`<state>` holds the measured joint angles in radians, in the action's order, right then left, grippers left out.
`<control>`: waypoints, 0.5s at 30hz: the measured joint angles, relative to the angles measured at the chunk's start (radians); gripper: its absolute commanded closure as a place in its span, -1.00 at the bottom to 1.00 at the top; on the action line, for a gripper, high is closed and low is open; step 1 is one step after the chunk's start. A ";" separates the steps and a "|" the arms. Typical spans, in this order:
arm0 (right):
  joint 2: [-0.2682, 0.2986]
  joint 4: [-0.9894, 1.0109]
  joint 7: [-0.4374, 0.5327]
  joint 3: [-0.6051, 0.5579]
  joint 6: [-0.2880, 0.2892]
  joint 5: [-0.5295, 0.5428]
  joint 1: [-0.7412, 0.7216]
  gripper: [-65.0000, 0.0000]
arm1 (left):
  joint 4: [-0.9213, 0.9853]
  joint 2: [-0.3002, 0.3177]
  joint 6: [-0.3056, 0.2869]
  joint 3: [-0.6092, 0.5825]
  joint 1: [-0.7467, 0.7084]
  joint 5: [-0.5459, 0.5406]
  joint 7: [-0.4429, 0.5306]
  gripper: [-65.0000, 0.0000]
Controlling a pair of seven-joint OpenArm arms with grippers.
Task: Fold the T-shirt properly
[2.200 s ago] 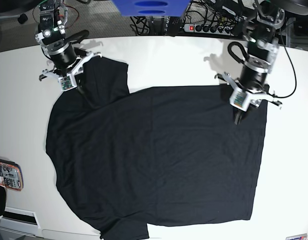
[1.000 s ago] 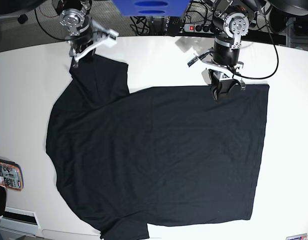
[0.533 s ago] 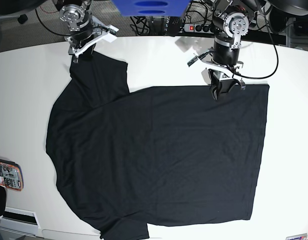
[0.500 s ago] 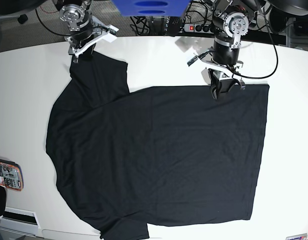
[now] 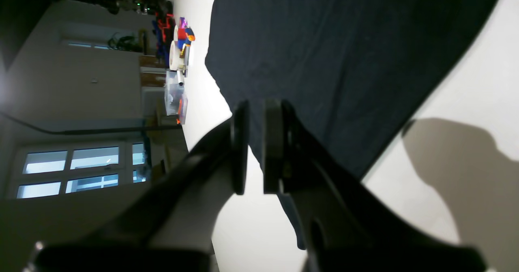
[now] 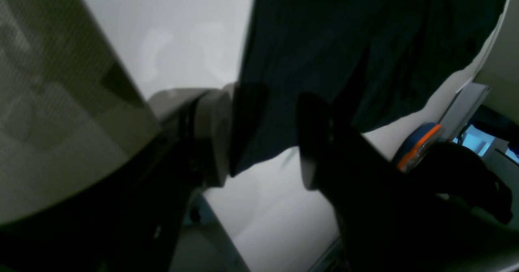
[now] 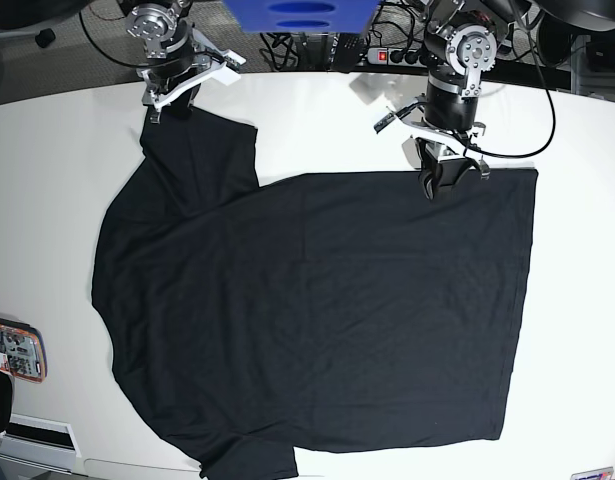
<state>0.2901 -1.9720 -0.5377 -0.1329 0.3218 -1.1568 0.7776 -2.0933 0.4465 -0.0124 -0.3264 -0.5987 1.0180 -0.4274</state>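
The black T-shirt (image 7: 317,310) lies spread flat on the white table (image 7: 47,200), with one sleeve pointing to the far left. My right gripper (image 7: 152,108) sits over that sleeve's far corner. In the right wrist view it (image 6: 263,138) is open, and the sleeve's edge (image 6: 251,150) shows in the wide gap between its fingers. My left gripper (image 7: 442,180) rests at the shirt's far edge, right of centre. In the left wrist view its fingers (image 5: 239,146) stand a narrow slit apart; white table shows through, with the shirt (image 5: 344,61) behind them.
An orange-rimmed device (image 7: 15,348) lies at the table's front left edge. A power strip and cables (image 7: 417,57) run behind the far edge beside a blue object (image 7: 297,14). The shirt's near sleeve (image 7: 247,462) reaches the front edge.
My right gripper has widened its jaws and turned a lot over the sleeve corner. The left arm has moved toward the shirt's far edge; the shirt has stayed put.
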 measured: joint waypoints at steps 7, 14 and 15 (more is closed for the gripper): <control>-0.002 0.000 0.035 0.000 -0.008 0.003 -0.011 0.19 | 0.000 0.000 0.000 0.000 0.000 0.000 0.000 0.80; -0.002 0.000 0.038 -0.002 -0.019 0.003 0.015 0.19 | 0.000 0.000 0.000 0.000 0.000 0.000 0.000 0.80; -0.002 -0.001 0.038 -0.003 -0.019 0.003 0.015 0.19 | 0.000 0.000 0.001 0.000 0.000 0.000 0.000 0.80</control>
<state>0.2878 -1.9732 -0.4999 -0.1360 0.3023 -1.1538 0.7929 -2.0933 0.4465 -0.0116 -0.3264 -0.5987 1.0183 -0.4274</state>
